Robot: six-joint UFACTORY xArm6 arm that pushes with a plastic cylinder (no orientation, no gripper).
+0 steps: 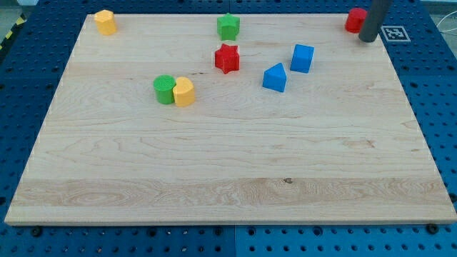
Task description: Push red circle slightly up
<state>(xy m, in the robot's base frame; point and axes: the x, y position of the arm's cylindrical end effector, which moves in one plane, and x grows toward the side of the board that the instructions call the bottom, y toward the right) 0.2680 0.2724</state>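
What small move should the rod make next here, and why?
Probably I should slide my tip a little toward the view's left, to get under the red circle. The tip now sits at that block's right-hand lower side, close against it at the board's top right corner, so pushing from here would likely send it sideways, not up.
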